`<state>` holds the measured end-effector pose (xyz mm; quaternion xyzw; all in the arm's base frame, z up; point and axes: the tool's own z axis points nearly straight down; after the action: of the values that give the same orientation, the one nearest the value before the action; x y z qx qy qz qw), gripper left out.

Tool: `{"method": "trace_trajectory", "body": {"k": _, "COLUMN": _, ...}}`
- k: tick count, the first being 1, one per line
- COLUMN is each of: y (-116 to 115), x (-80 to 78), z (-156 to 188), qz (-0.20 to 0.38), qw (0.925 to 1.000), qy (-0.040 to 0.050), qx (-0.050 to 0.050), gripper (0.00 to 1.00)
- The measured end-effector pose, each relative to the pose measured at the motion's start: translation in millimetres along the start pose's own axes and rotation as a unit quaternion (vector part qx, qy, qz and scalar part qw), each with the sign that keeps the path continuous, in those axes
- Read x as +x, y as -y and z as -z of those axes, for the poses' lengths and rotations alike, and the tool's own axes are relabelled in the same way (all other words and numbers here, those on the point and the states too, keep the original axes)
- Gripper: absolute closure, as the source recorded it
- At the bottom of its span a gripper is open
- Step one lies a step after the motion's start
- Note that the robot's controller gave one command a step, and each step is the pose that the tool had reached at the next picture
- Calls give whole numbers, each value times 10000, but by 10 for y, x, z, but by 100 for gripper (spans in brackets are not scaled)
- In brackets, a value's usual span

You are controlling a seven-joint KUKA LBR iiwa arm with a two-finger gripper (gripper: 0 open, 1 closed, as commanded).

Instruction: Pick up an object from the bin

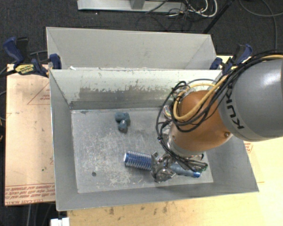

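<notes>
Nearest to me is the arm (257,102) itself, its grey link and the orange cover (198,126) with looped cables (179,105) hanging over the right half of the bin (99,145). Below the cover, the gripper (161,171) sits low at the front of the floor, near the front wall. I cannot tell whether it is open or closed, because the wrist hides most of it from up here.

One thing lies right at it, a blue brush-like piece. Its ribbed blue head (137,160) lies just to the left, and the piece carries on under the gripper. Its slim blue handle (191,173) pokes out to the right from under the wrist. I judge that I am at the grasp step, down at floor level, with this blue piece as the pick. Nothing shows as held.

Next I would want the gripper to close on the piece, then a straight lift, and a look to see whether anything comes up with it.

The piece will probably roll away if it is nudged from the end. The front wall is close, so there is little room to shift. A small grey lump (122,121) lies well apart towards the back and is not in the way.
</notes>
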<state>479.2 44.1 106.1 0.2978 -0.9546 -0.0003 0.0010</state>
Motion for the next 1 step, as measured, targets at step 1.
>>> {"method": "trace_trajectory", "body": {"k": 1, "y": 10, "x": 8, "z": -17, "qz": -15, "qw": 10000, "qy": 5, "qx": -5, "gripper": 0}}
